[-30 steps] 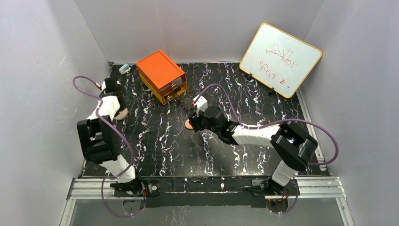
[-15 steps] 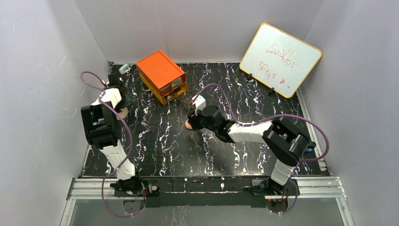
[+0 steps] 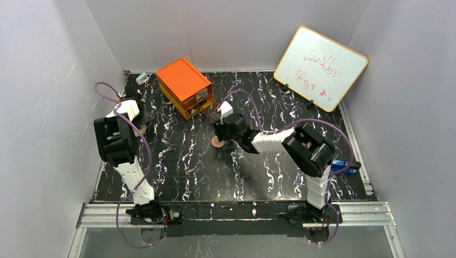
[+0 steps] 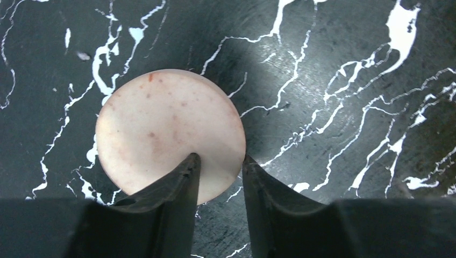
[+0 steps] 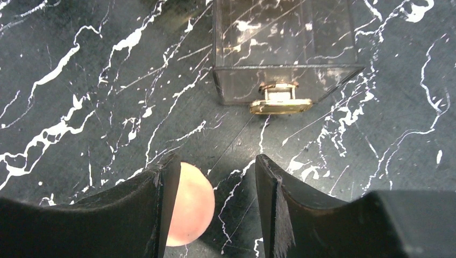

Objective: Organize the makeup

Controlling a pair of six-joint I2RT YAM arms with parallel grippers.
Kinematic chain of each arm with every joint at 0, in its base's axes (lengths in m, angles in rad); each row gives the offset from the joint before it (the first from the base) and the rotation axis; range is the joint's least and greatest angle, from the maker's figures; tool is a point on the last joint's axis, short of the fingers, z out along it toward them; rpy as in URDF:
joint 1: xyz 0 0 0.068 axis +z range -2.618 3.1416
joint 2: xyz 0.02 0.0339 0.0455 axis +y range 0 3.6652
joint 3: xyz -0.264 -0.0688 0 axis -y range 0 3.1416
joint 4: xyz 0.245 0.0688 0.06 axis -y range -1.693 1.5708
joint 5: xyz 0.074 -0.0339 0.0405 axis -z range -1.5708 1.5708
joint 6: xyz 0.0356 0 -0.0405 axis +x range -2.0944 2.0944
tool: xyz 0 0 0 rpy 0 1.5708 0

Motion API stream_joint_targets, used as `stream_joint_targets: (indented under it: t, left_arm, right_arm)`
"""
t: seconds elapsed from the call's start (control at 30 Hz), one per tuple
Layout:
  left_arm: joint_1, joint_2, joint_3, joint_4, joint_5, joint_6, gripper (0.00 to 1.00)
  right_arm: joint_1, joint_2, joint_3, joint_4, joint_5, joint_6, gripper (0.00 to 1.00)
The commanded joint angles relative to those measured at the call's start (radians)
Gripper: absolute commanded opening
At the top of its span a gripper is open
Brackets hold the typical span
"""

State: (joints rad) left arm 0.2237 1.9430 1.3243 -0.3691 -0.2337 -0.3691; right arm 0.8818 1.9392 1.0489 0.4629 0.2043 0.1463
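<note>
Top external view, right hand: the right hand (image 3: 219, 133) is low over the desk (image 3: 177, 161). It is just in front of the orange box (image 3: 184, 85) and its pulled-out clear drawer (image 3: 201, 109).
Top external view, disc: a peach disc (image 3: 217, 142) lies flat on the desk just beside that hand, on the near side.
Top external view, left hand: the left hand (image 3: 132, 101) is down by the left edge of the desk. I cannot tell from here what lies under it.
Left wrist view, hand: the fingers (image 4: 175, 188) are only a little apart and hold nothing.
Left wrist view, disc: a pale pink disc (image 4: 169, 131) lies flat on the desk right under the fingertips. Most of it sits off to the picture's left.
Left wrist view, doing it well: the disc is wider than the gap. I think the hand must spread more, move over the middle, then pinch the rim softly, as a thin flat disc can slip.
Right wrist view, hand: the fingers are wide apart and hold nothing.
Right wrist view, disc: the peach disc is half hidden behind the finger on the picture's left, not in the middle of the gap.
Right wrist view, doing it well: I think the hand should slide toward the disc first. The clear drawer, with its gold handle (image 5: 279, 102), is just ahead and looks like the place to put it.
</note>
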Motion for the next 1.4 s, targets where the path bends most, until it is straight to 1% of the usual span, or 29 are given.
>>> stream_joint_targets:
  t: [0.0, 0.17, 0.33, 0.37, 0.5, 0.67, 0.87, 1.07, 1.37]
  left_arm:
    - [0.005, 0.028, 0.022, -0.026, -0.012, 0.012, 0.28]
    - [0.005, 0.043, 0.023, -0.035, -0.009, 0.017, 0.19]
    - [0.005, 0.05, 0.03, -0.047, -0.012, 0.027, 0.01]
    - [0.005, 0.049, 0.031, -0.049, -0.012, 0.028, 0.0]
    - [0.005, 0.019, 0.036, -0.053, -0.01, 0.027, 0.0]
    - [0.005, -0.059, 0.035, -0.058, -0.004, 0.021, 0.0]
    - [0.005, -0.155, 0.045, -0.073, -0.002, 0.022, 0.0]
    - [0.005, -0.221, 0.067, -0.095, 0.011, 0.021, 0.0]
    - [0.003, -0.357, 0.095, -0.127, 0.061, 0.004, 0.0]
  right_arm:
    - [-0.003, 0.014, 0.038, 0.001, 0.001, 0.016, 0.61]
    - [-0.005, 0.025, 0.04, -0.016, 0.005, 0.025, 0.61]
    - [-0.007, 0.044, 0.048, -0.035, 0.015, 0.033, 0.61]
    - [-0.008, 0.05, 0.054, -0.042, 0.018, 0.033, 0.61]
    - [-0.009, 0.066, 0.059, -0.053, 0.02, 0.036, 0.61]
    - [-0.009, 0.056, 0.042, -0.059, 0.01, 0.044, 0.62]
    - [-0.01, -0.011, -0.006, -0.071, 0.01, 0.058, 0.62]
    - [-0.009, -0.072, -0.041, -0.081, -0.036, 0.085, 0.63]
    - [-0.009, -0.116, -0.06, -0.11, -0.097, 0.113, 0.58]
